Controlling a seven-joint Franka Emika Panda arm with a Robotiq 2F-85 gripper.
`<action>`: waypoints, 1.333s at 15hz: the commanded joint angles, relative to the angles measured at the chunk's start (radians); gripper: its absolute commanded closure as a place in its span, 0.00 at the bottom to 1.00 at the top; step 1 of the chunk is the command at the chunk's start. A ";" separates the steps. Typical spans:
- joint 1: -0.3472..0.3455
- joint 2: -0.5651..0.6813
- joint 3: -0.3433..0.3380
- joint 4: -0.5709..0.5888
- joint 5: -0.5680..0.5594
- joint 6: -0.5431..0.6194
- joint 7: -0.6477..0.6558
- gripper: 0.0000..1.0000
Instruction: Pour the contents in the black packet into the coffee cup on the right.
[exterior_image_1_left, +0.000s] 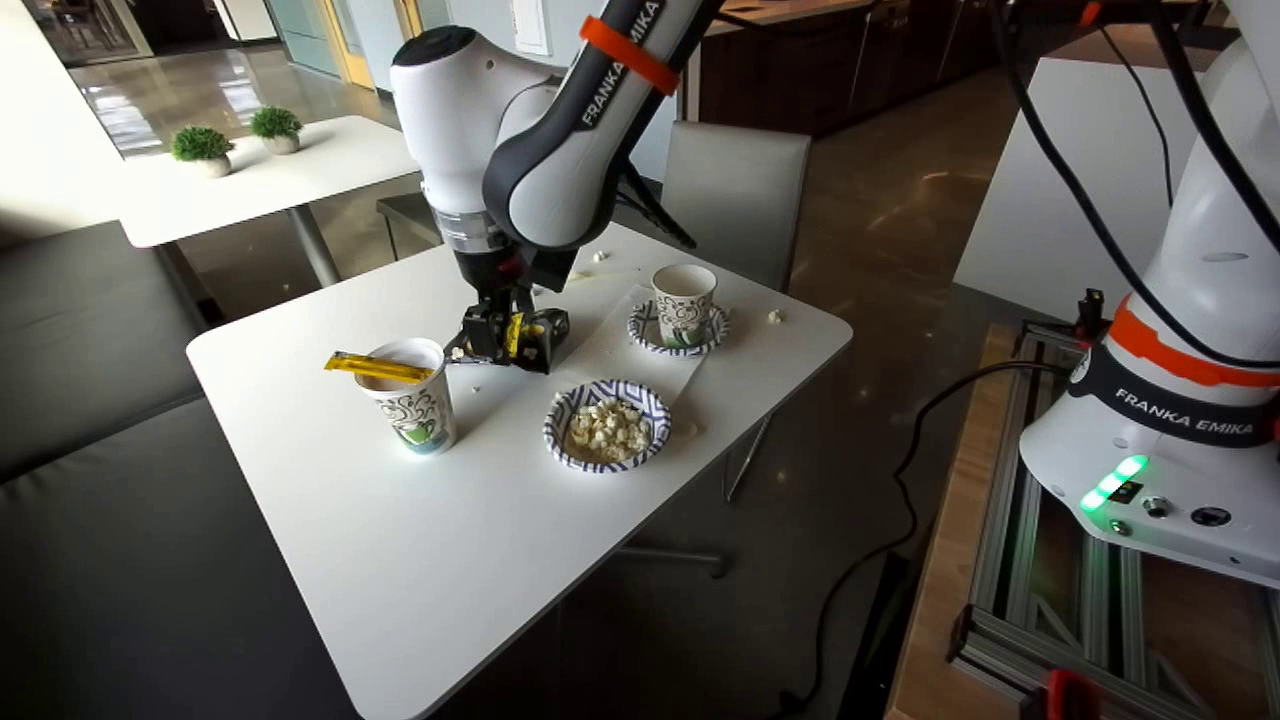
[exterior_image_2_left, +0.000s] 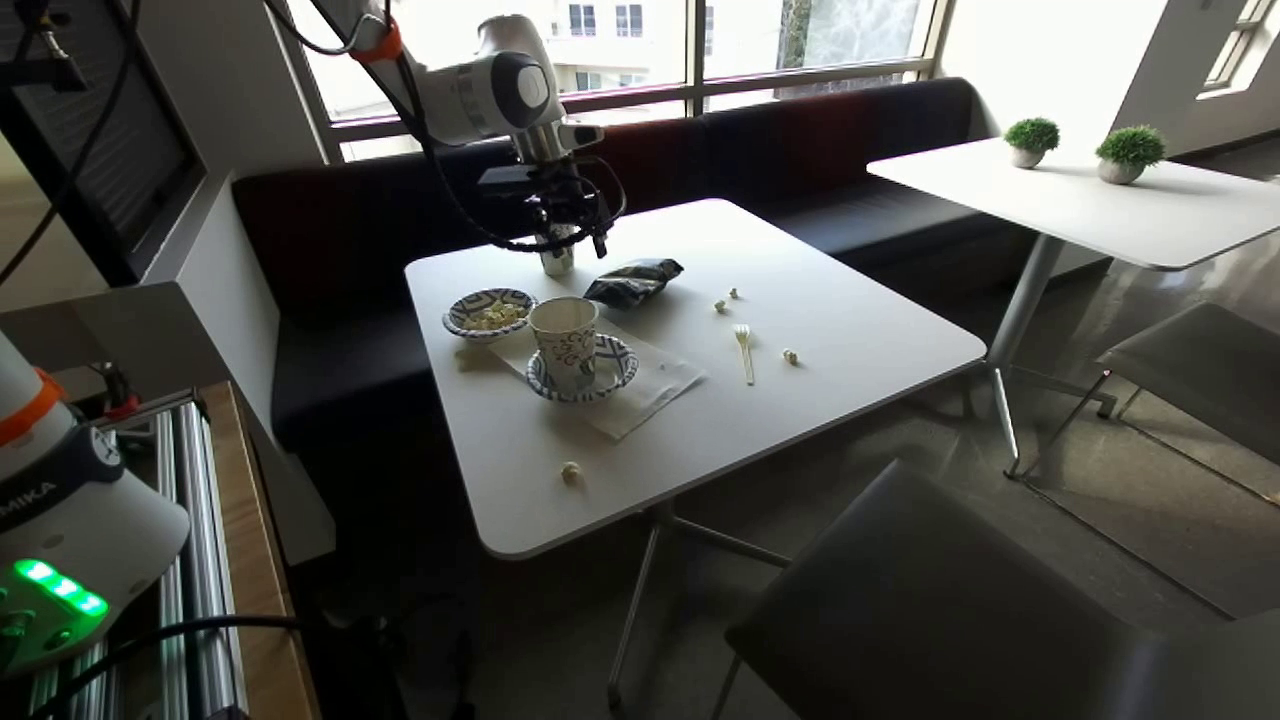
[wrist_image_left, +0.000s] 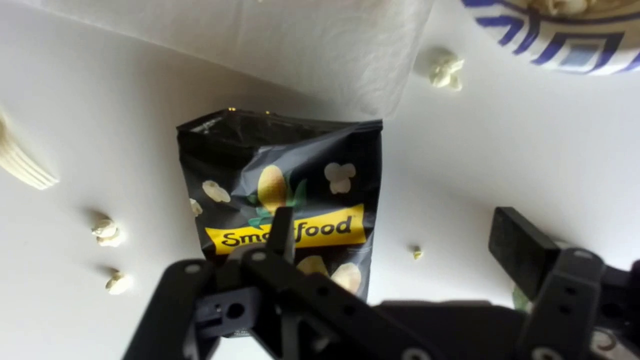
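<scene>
The black packet (wrist_image_left: 280, 185), with a yellow band and popcorn pictures, lies on the table in the wrist view. It also shows in both exterior views (exterior_image_1_left: 545, 338) (exterior_image_2_left: 634, 284), partly hidden by the gripper in one of them. The coffee cup (exterior_image_1_left: 685, 300), white with a dark swirl pattern, stands upright in a blue-patterned paper bowl (exterior_image_1_left: 650, 342); both show in the two exterior views (exterior_image_2_left: 565, 345). My gripper (wrist_image_left: 400, 237) is open and empty above the table. Its left finger is over the packet's lower part; its right finger is beyond the packet's right edge.
Another patterned cup (exterior_image_1_left: 412, 415) with a yellow packet (exterior_image_1_left: 380, 367) across its rim stands near the gripper. A bowl of popcorn (exterior_image_1_left: 607, 428) stands beside a white napkin (exterior_image_2_left: 650, 385). A fork (exterior_image_2_left: 744, 355) and loose popcorn pieces (exterior_image_2_left: 570, 473) lie on the table.
</scene>
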 joint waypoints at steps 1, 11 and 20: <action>0.094 0.074 -0.110 0.067 -0.044 0.082 0.116 0.00; 0.277 0.197 -0.276 0.169 -0.184 0.068 0.227 0.57; 0.281 0.247 -0.284 0.201 -0.215 0.062 0.234 0.78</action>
